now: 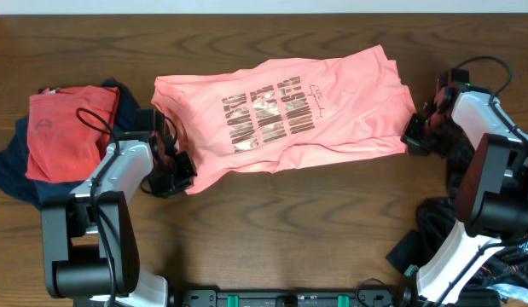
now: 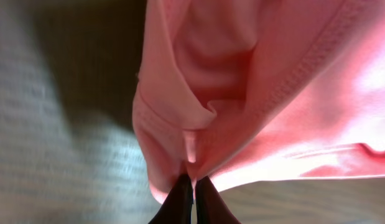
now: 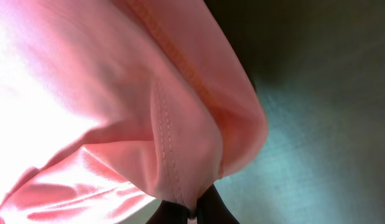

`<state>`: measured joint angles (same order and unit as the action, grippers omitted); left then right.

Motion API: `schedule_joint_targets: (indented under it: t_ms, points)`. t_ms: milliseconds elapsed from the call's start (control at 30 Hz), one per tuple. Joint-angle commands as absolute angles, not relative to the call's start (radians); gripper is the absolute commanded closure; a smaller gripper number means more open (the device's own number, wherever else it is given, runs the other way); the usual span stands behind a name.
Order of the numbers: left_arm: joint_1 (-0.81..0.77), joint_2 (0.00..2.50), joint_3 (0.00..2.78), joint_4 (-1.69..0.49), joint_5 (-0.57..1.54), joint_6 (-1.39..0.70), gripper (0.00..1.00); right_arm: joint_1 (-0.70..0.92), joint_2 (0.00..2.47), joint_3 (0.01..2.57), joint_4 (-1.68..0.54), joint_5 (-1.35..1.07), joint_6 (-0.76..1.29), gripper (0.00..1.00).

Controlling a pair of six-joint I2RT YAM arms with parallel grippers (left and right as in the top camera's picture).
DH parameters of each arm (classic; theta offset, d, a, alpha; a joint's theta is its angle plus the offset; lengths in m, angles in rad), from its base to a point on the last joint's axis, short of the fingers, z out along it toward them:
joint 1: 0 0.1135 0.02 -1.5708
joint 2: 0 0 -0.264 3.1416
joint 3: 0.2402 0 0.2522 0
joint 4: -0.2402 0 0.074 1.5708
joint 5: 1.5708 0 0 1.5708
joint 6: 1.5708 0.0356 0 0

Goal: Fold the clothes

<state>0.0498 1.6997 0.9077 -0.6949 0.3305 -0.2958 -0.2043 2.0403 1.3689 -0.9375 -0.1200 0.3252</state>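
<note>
**A:** Overhead?

**B:** Saw shirt (image 1: 281,107) spread across tabletop (image 1: 289,243), lettering up, with left gripper (image 1: 180,169) and right gripper (image 1: 414,136) at opposite ends.

**A:** Left wrist?

**B:** Found left gripper (image 2: 193,190) pinching a bunched pink hem.

**A:** Right wrist?

**B:** Found right gripper (image 3: 192,214) clamped on a seam. Judged folding barely begun, with every fold left.

We find the widest open stretch of the table (image 1: 289,230) along its near edge: bare wood in front of the T-shirt (image 1: 281,107), between the two arm bases. A thinner bare strip runs along the far edge behind it. Toward the left edge, a red-orange shirt (image 1: 67,128) piled on a dark garment (image 1: 12,166) blocks passage, and the left arm (image 1: 123,166) fills the gap beside it. Black clothes (image 1: 438,222) crowd the near right corner.
</note>
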Motion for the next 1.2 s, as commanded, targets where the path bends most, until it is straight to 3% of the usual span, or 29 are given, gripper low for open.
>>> schedule_joint_targets:
  t_ms: [0, 400, 700, 833, 1033, 1167]
  points:
    - [0.049, 1.670, 0.899, -0.738, 0.328, -0.240, 0.94, -0.248, 1.954, 1.405, -0.974, -0.124, 0.321, 0.99]
    - [0.049, 1.373, 0.899, -0.939, 0.329, -0.222, 0.94, -0.317, 1.659, 1.412, -1.100, -0.120, 0.232, 0.99]
    - [0.049, 1.274, 0.899, -0.977, 0.337, -0.287, 0.94, -0.307, 1.624, 1.411, -1.096, -0.120, 0.227, 0.99]
    - [0.047, 1.298, 0.887, -0.977, 0.395, -0.291, 0.62, -0.307, 1.624, 1.411, -1.097, -0.120, 0.227, 0.99]
    - [0.001, 1.369, 0.855, -0.937, 0.401, -0.294, 0.46, -0.307, 1.624, 1.411, -1.097, -0.120, 0.227, 0.99]
    - [-0.053, 1.433, 0.821, -0.852, 0.401, -0.294, 0.42, -0.307, 1.624, 1.411, -1.097, -0.120, 0.227, 0.99]
